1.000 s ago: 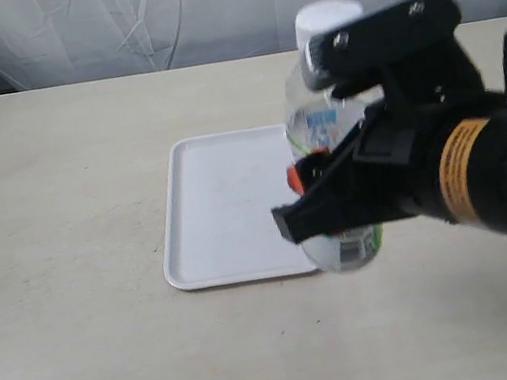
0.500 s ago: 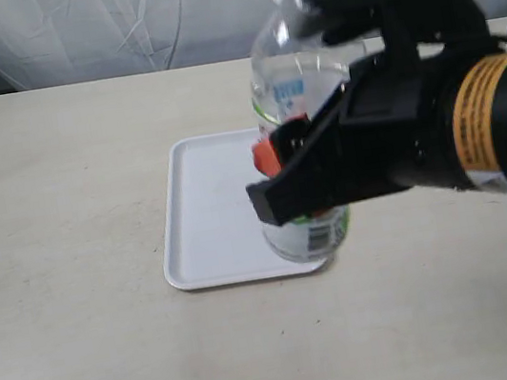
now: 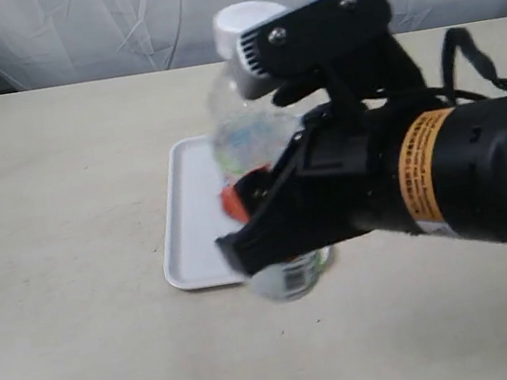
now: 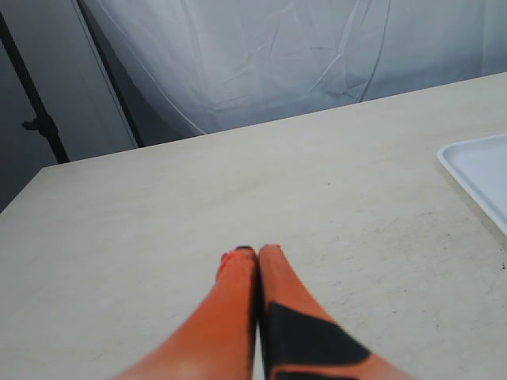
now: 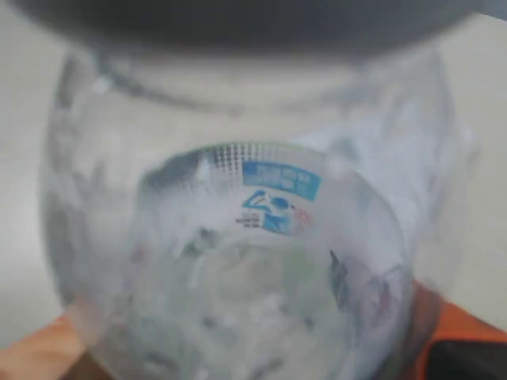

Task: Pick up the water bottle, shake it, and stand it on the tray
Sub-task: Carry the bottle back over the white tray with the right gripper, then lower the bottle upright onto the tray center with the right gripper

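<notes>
The water bottle (image 3: 251, 142) is held in the air, tilted and blurred, its white cap (image 3: 242, 26) up and its base over the near edge of the white tray (image 3: 193, 224). My right gripper (image 3: 254, 224) is shut on the bottle's lower half, and its black body hides most of the label. The clear bottle (image 5: 238, 237) fills the right wrist view, with orange fingers (image 5: 47, 352) on either side of it. My left gripper (image 4: 255, 253) is shut on nothing, well above the bare table, with a corner of the tray (image 4: 479, 174) off to one side.
The beige table (image 3: 50, 184) spreads wide to the left of the tray and toward the front edge. A white curtain (image 3: 112, 24) hangs behind the table's far edge. The right arm's large black body (image 3: 454, 177) covers the right part of the tray.
The right gripper has swung the bottle leftward over the tray across the three frames. The bottle now tilts less and looks blurred.
</notes>
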`<state>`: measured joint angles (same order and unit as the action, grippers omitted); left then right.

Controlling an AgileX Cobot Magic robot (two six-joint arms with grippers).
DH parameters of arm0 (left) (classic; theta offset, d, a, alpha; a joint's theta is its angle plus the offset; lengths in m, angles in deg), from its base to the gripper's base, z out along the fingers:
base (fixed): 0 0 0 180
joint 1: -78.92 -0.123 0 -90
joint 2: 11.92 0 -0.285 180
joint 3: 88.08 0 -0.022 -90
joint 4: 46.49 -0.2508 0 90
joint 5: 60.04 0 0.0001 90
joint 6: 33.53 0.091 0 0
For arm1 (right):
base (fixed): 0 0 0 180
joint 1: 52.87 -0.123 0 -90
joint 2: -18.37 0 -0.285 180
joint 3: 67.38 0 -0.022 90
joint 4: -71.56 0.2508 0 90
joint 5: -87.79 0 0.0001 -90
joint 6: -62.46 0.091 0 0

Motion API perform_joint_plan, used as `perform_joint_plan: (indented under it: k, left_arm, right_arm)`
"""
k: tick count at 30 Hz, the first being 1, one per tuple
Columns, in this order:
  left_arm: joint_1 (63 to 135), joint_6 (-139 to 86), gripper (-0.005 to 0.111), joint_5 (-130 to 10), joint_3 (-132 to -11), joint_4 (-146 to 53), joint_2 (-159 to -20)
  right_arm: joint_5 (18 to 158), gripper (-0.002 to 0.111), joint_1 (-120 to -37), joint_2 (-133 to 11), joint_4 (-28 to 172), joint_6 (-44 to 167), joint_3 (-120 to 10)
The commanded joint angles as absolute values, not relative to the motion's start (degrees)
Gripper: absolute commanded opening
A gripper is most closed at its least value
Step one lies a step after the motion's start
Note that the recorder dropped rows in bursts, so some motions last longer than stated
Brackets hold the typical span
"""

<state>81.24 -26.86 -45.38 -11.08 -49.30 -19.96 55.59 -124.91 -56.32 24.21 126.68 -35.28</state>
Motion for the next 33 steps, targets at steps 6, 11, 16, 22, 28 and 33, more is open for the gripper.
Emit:
perform_joint_plan:
  k: [6, 11, 16, 22, 28, 33]
  left_arm:
    - [81.3, -27.0, 0.0, -45.9, -10.9, -49.2, -19.7]
    - [81.3, -27.0, 0.0, -45.9, -10.9, -49.2, -19.7]
    - [81.3, -27.0, 0.0, -45.9, -10.9, -49.2, -19.7]
    - [81.3, -27.0, 0.0, -45.9, -10.9, -49.2, -19.7]
    - [81.3, -27.0, 0.0, -45.9, -10.9, -49.2, -19.7]
    - [81.3, -26.9, 0.0, -45.9, -10.9, -49.2, -19.7]
  right_arm:
    - [51.4, -0.001, -123.5, -56.1, 21.9, 117.5, -35.2]
    - [52.6, -0.001, -123.2, -57.0, 14.3, 129.6, -35.0]
    - [55.7, -0.001, -120.7, -58.9, 1.2, 140.1, -34.4]
    - [76.4, -0.001, -112.2, -60.9, -28.4, 168.5, -32.2]
    - [67.3, -0.001, -110.5, -66.3, -28.4, 168.2, -32.3]
    - [74.5, -0.001, -110.6, -72.0, -26.0, 174.2, -32.7]
